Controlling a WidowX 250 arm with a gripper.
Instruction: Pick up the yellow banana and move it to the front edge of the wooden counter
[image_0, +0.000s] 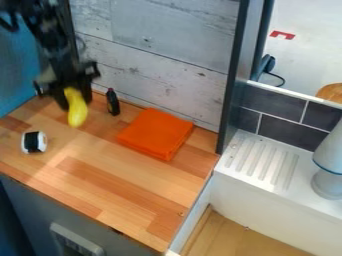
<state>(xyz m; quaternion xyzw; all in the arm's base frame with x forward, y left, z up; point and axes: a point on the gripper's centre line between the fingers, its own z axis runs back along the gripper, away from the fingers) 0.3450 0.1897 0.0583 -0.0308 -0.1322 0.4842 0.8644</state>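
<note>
Orange cloth (155, 133) near dark bottle (113, 102)

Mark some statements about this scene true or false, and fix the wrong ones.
1. The tool holds the yellow object. True.
2. The yellow object rests on the grooved white ledge. False: it hangs from the tool, over the wooden counter.
3. The black-and-white item is on the wooden counter. True.
4. The dark bottle lies on top of the orange cloth. False: it is beside the orange cloth.
</note>
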